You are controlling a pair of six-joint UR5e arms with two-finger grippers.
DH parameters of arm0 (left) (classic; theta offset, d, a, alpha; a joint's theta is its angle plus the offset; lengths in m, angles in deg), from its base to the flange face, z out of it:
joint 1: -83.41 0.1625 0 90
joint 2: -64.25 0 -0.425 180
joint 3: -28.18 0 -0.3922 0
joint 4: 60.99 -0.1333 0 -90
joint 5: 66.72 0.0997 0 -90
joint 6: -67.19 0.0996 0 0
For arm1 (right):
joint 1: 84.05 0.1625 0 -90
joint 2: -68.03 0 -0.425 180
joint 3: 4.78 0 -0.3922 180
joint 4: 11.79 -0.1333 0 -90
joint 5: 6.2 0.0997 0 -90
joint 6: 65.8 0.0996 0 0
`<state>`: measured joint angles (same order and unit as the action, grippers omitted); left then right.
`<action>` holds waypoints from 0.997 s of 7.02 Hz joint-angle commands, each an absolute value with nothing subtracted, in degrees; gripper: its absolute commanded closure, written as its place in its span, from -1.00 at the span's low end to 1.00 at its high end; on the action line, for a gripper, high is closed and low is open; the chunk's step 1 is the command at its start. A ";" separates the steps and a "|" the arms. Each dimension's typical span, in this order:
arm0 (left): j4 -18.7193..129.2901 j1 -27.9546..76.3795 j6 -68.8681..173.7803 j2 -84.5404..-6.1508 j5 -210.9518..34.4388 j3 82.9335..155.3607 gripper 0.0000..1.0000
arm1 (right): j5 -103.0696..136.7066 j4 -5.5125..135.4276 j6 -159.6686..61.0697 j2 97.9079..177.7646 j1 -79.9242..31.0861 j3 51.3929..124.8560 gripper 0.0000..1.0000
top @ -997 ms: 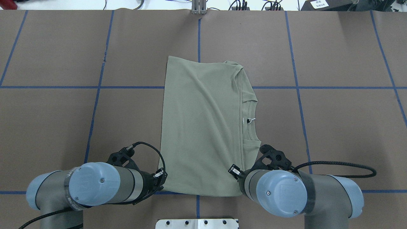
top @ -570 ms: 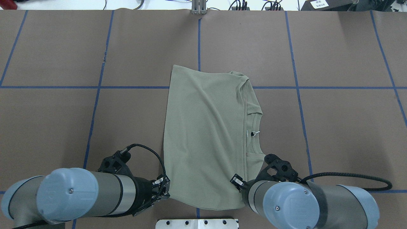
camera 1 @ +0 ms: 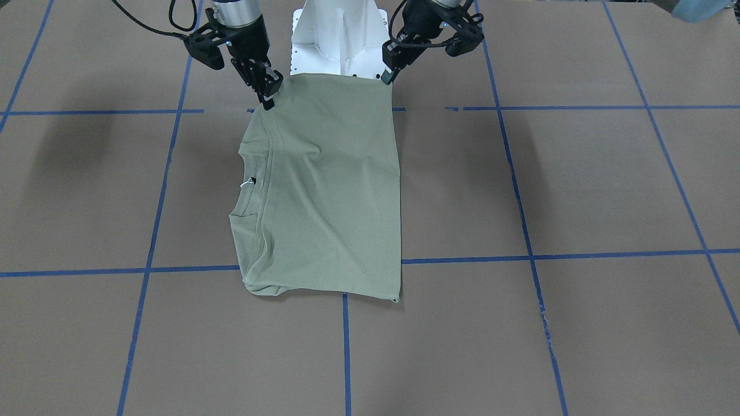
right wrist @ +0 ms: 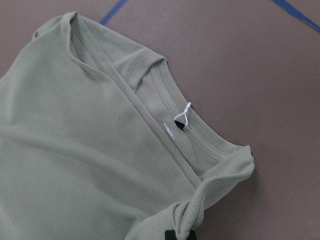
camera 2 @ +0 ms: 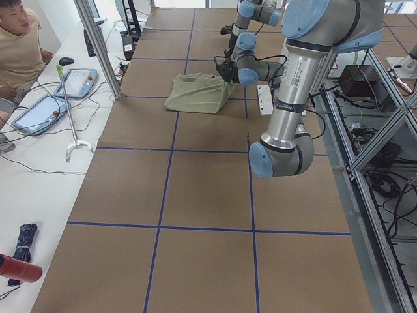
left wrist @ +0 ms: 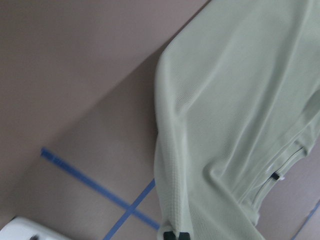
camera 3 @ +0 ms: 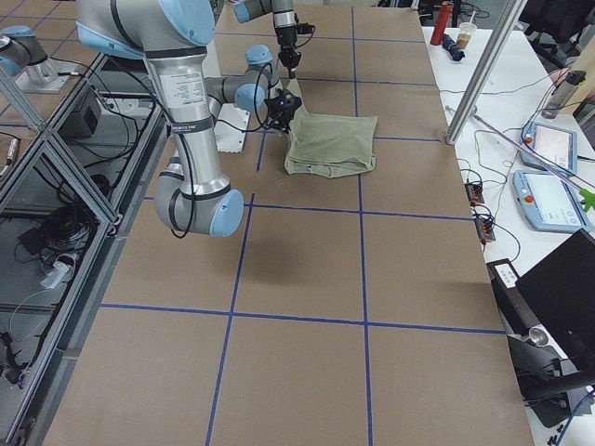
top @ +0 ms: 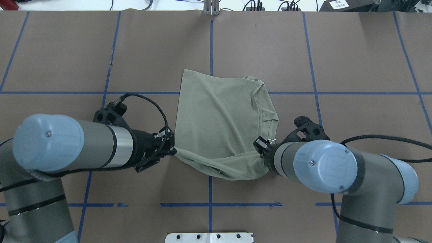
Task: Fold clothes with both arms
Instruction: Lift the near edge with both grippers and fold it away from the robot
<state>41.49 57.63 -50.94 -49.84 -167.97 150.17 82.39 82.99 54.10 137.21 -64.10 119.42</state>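
Overhead exterior view: the sage-green long-sleeved shirt (top: 219, 118), folded into a narrow panel, sits in the middle of the bench (top: 337, 50), across a blue tape line (top: 211, 44). Its far edge lies flat on the brown covering. Its near edge is raised off the surface and sags between the two grippers. The left gripper (top: 171, 152) has its jaws clenched on the shirt's near left corner. The right gripper (top: 262, 148) has its jaws clenched on the near right corner, just beside the ribbed neckline (top: 269, 126). The right wrist view shows cloth bunched at the black fingertips (right wrist: 179, 235), with the white tag string (right wrist: 183, 116) lying at the collar. Seen from the front-facing camera, both held corners are up near the white pedestal base (camera 1: 338, 34).
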 commanded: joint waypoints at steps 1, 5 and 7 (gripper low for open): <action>42.44 50.65 -43.86 -56.14 -168.41 139.41 1.00 | 84.40 82.69 47.86 130.91 -56.66 109.88 1.00; 55.69 45.19 -37.51 -62.30 -168.06 119.55 1.00 | 90.90 69.70 38.03 122.29 -47.33 86.77 1.00; 69.45 43.95 -35.40 -65.20 -164.93 106.73 1.00 | 92.22 62.44 33.37 117.36 -45.39 74.56 0.79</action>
<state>61.16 44.86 -37.14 -63.30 -167.21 114.74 91.05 67.76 36.83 120.35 -46.85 82.59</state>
